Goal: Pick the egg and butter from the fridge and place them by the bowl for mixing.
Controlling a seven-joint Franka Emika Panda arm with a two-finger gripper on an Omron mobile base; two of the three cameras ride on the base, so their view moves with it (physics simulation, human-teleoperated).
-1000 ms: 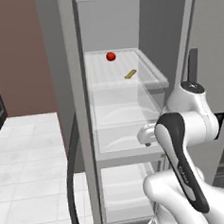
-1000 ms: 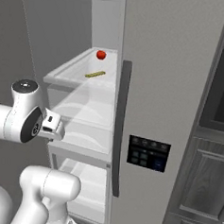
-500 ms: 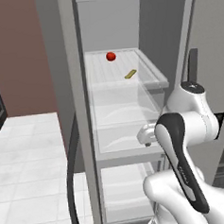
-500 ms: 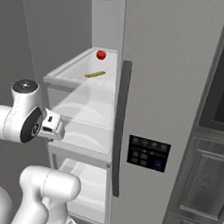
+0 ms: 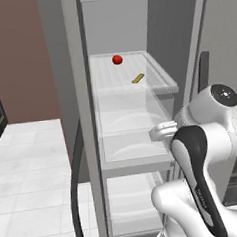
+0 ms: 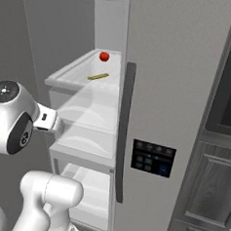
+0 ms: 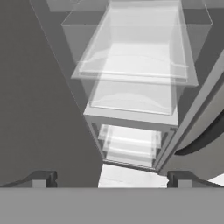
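Note:
The fridge (image 5: 85, 118) stands open in front of me, its translucent white shelves (image 7: 135, 57) stacked downward in the hand view. On the top shelf lies the butter (image 5: 138, 78) (image 6: 98, 76), a thin yellowish stick. My gripper (image 7: 111, 179) is open, its two dark fingertips (image 7: 43, 178) wide apart with nothing between them. It is held in front of the middle shelves, well below the butter. The hand (image 5: 164, 131) (image 6: 48, 120) sits at the fridge's front edge. The egg is in view on the top shelf; the bowl is out of view.
The red egg (image 5: 117, 59) (image 6: 104, 56) rests behind the butter on the top shelf. The closed fridge door (image 6: 177, 92) carries a long dark handle (image 6: 123, 132) and a dark button panel (image 6: 153, 158). Dark cabinets (image 6: 217, 159) stand to the right.

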